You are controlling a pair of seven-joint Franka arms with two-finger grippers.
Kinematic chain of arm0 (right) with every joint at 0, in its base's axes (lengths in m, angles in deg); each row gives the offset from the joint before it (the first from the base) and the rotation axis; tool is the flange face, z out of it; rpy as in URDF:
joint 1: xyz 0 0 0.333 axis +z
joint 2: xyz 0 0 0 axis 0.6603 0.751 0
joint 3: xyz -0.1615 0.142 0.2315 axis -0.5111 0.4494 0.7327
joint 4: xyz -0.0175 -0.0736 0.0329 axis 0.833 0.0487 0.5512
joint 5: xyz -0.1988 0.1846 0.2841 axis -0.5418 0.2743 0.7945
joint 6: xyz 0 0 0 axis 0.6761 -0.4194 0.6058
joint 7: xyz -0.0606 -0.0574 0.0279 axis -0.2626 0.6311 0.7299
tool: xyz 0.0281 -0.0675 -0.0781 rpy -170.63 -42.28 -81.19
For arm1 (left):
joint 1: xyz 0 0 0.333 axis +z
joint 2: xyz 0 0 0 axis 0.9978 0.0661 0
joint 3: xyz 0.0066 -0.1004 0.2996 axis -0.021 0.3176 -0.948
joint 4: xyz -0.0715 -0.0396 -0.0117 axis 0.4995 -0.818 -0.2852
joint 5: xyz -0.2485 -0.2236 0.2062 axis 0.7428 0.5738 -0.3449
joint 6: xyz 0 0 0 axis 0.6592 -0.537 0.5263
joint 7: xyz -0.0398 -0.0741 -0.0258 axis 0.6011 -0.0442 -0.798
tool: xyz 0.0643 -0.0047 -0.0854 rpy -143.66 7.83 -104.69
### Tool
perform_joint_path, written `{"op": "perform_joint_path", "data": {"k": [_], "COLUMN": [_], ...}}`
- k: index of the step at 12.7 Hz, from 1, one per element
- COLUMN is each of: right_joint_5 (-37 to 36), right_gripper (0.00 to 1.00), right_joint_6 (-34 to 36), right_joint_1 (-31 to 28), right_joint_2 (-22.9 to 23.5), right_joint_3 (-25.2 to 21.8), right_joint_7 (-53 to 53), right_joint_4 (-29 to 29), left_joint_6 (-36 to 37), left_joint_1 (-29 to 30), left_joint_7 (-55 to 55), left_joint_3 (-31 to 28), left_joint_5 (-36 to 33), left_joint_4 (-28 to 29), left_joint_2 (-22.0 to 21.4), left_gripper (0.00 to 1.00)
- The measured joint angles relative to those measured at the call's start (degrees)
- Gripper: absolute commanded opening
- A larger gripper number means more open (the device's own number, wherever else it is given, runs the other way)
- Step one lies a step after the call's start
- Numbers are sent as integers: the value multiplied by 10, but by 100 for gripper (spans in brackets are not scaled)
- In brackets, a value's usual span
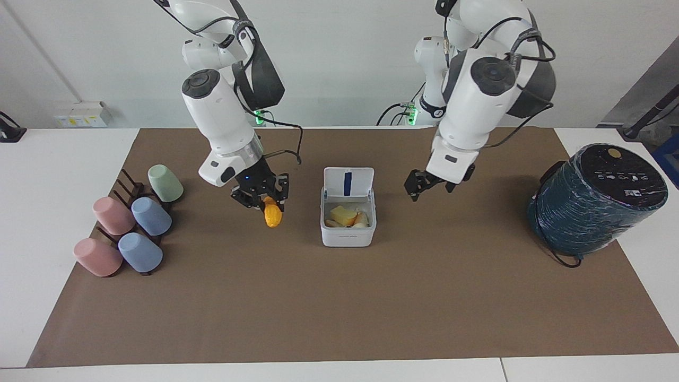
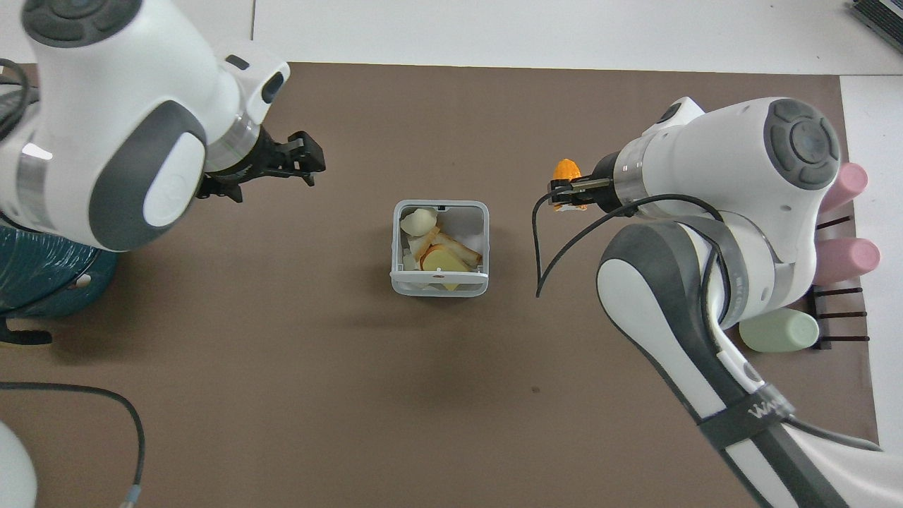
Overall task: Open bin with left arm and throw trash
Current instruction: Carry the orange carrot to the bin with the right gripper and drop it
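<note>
The small white bin (image 1: 348,236) (image 2: 439,288) stands mid-mat, its lid (image 1: 348,183) tipped up toward the robots and showing a blue stripe. Cream and yellow trash scraps (image 1: 345,215) (image 2: 432,248) lie inside. My right gripper (image 1: 268,204) (image 2: 564,194) hangs over the mat beside the bin, toward the right arm's end. It is shut on the orange piece of trash (image 1: 273,216) (image 2: 564,169). My left gripper (image 1: 431,190) (image 2: 314,159) is raised over the mat toward the left arm's end, open and holding nothing.
A big dark teal cylinder (image 1: 594,199) (image 2: 42,275) with a black cable sits at the left arm's end of the mat. Several pastel cups lie on a dark rack (image 1: 132,223) (image 2: 811,310) at the right arm's end.
</note>
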Motion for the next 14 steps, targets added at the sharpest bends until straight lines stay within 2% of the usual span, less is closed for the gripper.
{"op": "perform_joint_path", "data": {"k": [5, 9, 10, 11, 12, 14], "right_joint_5": [27, 27, 27, 27, 27, 27], "right_gripper": [0, 0, 4, 13, 33, 100], "right_joint_6": [-91, -108, -108, -108, -108, -107], "right_joint_1": [93, 128, 128, 128, 129, 136], "right_joint_2": [31, 55, 59, 64, 67, 71], "right_joint_3": [1, 1, 1, 1, 1, 1], "right_joint_7": [-33, -39, -39, -39, -39, -49], "right_joint_4": [-1, -1, -1, -1, -1, 0], "left_joint_6": [72, 84, 84, 84, 83, 79], "left_joint_1": [97, 112, 111, 111, 111, 111], "left_joint_7": [203, 238, 238, 238, 238, 238], "left_joint_3": [0, 2, 5, 6, 7, 8], "left_joint_5": [-30, -30, -30, -30, -30, -27], "left_joint_4": [-5, 40, 57, 72, 84, 108], "left_joint_2": [-65, -112, -121, -130, -138, -156], "left_gripper": [100, 100, 100, 100, 100, 100]}}
